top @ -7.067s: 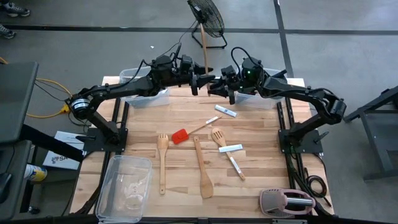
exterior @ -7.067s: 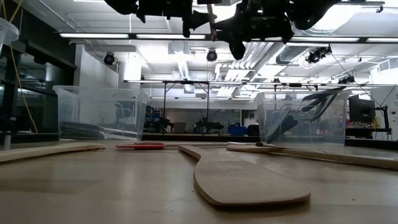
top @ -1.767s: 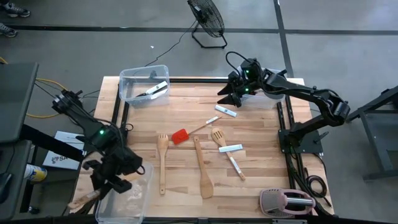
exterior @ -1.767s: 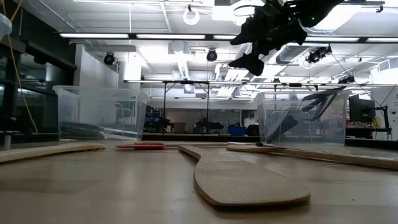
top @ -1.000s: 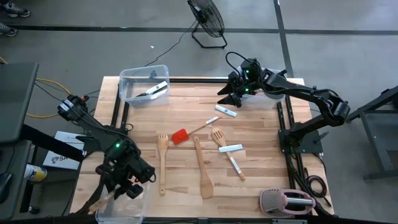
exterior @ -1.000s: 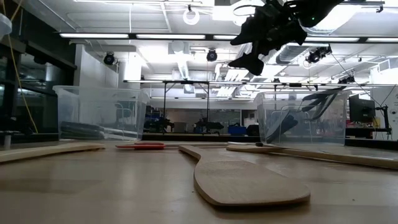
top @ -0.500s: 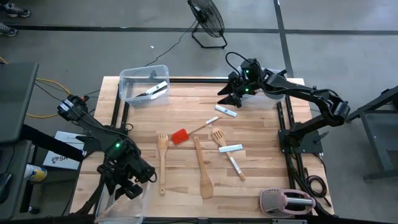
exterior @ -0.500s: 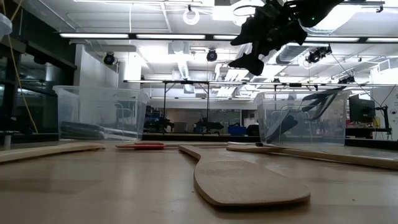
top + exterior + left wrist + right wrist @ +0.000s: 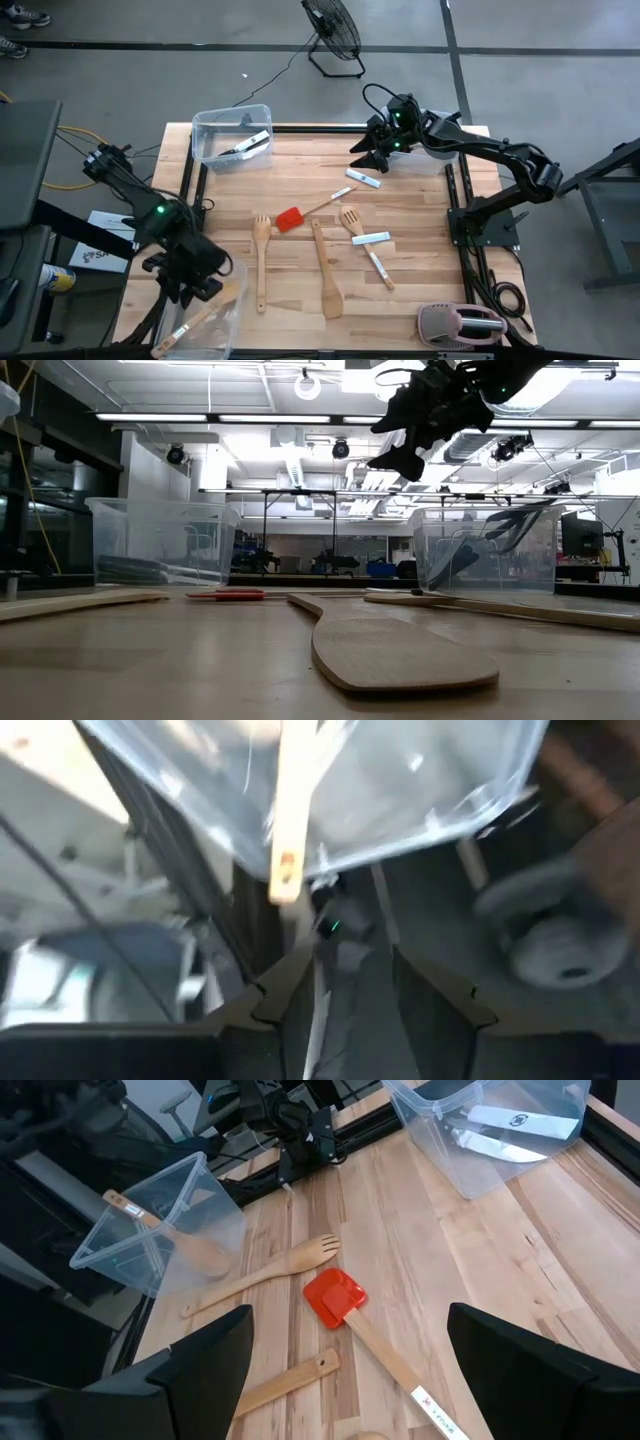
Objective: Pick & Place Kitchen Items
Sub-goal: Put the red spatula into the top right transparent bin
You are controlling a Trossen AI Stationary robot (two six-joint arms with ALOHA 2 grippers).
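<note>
From above, a wooden spoon (image 9: 196,322) lies slanted in the clear bin (image 9: 230,320) at the table's near left corner, its handle poking over the rim just beside the left gripper (image 9: 197,288), whose arm reaches down over that corner. In the left wrist view its fingers (image 9: 285,995) stand partly apart around nothing, with the spoon handle (image 9: 291,810) beyond them. In the right wrist view the right gripper's (image 9: 350,1370) fingers are spread wide and empty, held high above the red spatula (image 9: 334,1296) and forked turner (image 9: 262,1270).

wooden table (image 9: 420,215), 3 clear bins (image 9: 212,128) (image 9: 232,312), pink-and-grey toaster (image 9: 462,325), black floor fan (image 9: 333,30)
</note>
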